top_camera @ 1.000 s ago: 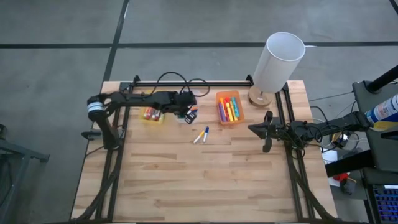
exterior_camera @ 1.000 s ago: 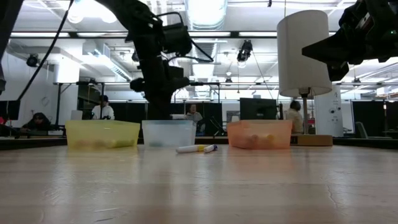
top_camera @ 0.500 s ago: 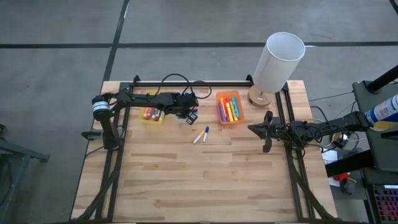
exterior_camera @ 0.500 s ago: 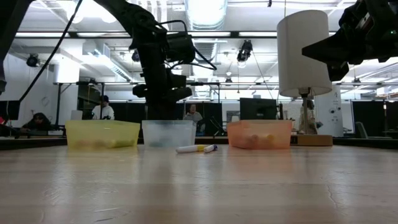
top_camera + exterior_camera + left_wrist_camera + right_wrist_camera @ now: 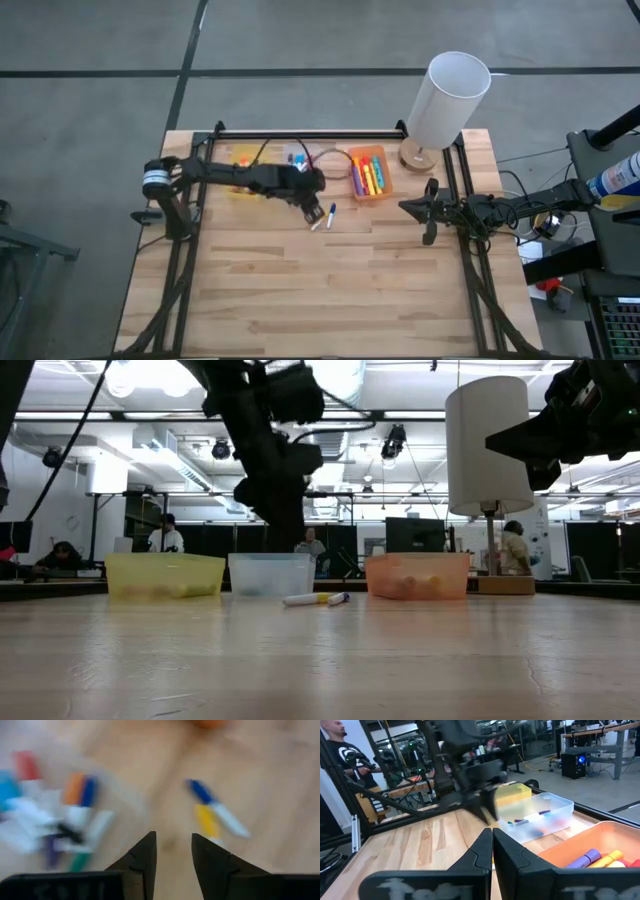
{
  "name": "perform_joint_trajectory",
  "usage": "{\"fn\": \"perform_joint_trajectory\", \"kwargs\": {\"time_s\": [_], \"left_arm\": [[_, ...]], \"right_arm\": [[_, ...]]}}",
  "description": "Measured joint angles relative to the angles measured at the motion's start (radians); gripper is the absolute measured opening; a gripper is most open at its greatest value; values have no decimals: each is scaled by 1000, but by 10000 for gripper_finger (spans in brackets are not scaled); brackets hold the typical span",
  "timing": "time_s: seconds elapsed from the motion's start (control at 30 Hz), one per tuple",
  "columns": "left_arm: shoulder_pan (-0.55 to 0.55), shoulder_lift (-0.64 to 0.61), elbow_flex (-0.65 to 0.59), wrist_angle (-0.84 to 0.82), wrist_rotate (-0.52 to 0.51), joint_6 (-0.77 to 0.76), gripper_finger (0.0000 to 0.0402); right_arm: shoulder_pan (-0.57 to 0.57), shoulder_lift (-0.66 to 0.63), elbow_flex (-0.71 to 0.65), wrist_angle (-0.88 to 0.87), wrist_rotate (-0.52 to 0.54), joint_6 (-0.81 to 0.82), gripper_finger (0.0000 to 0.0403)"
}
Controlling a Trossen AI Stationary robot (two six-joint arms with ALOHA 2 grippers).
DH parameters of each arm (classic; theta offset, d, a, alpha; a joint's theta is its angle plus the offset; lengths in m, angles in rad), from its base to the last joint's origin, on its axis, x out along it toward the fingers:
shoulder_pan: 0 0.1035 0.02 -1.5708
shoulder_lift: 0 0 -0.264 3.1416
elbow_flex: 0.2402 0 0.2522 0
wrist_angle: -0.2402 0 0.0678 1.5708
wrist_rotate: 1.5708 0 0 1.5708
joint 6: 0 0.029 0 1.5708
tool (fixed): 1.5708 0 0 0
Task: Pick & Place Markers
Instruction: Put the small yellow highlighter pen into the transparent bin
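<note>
While the left tool (image 5: pixel 312 190) hovers slightly open and empty, orange bin (image 5: pixel 369 173) holds markers (image 5: pixel 367 178), right tool (image 5: pixel 431 210) shut.

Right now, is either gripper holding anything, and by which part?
Nothing is held. The left gripper is open and empty above two loose markers; the right gripper is shut on nothing.

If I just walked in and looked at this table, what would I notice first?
Probably the tall white lamp at the table's far right corner, then the orange bin beside it packed with bright markers. Next you'd spot the left gripper hanging open just above two loose markers lying in the middle of the wooden table, while the right gripper waits shut by the right edge.
</note>
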State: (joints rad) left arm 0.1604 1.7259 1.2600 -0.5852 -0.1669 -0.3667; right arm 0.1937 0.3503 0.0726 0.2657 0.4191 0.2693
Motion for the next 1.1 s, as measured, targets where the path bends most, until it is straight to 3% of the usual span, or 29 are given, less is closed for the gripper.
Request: {"fn": "perform_joint_trajectory", "kwargs": {"time_s": [0.17, 0.4, 1.1], "left_arm": [[-87, 3, -4, 11, 57, -34, 115], [-140, 36, -29, 88, 0, -155, 115], [-161, 95, -56, 126, -97, -167, 115]], "right_arm": [[0, -1, 0, 0, 0, 0, 9], [0, 0, 0, 0, 0, 0, 9], [0, 0, 0, 0, 0, 0, 9]]}}
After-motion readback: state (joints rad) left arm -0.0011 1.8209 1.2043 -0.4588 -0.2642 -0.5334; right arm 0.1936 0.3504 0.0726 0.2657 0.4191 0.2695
